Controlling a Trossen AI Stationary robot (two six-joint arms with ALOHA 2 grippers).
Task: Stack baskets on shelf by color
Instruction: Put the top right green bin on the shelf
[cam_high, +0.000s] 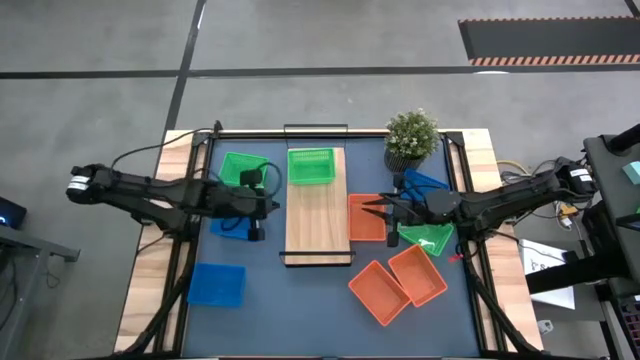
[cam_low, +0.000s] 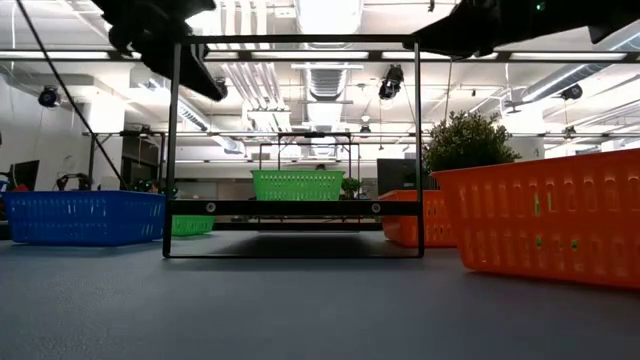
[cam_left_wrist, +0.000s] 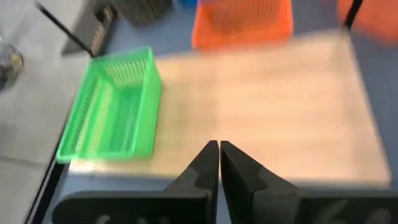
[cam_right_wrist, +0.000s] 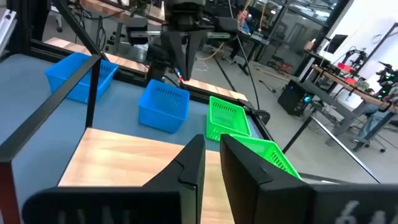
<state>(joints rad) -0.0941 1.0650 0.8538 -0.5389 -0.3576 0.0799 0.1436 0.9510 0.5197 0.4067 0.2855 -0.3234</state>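
The light-wood shelf lies mid-table with one green basket sitting on its far end. A second green basket and a blue basket rest on the table left of the shelf. My left gripper is shut and empty, hovering at the shelf's left edge, its shut fingertips just left of the board. My right gripper hovers at the shelf's right edge above an orange basket, and its fingertips are slightly open and hold nothing.
Two more orange baskets sit near the right front. A blue basket lies near the left front. A green basket and a blue one lie under the right arm. A potted plant stands at the far right.
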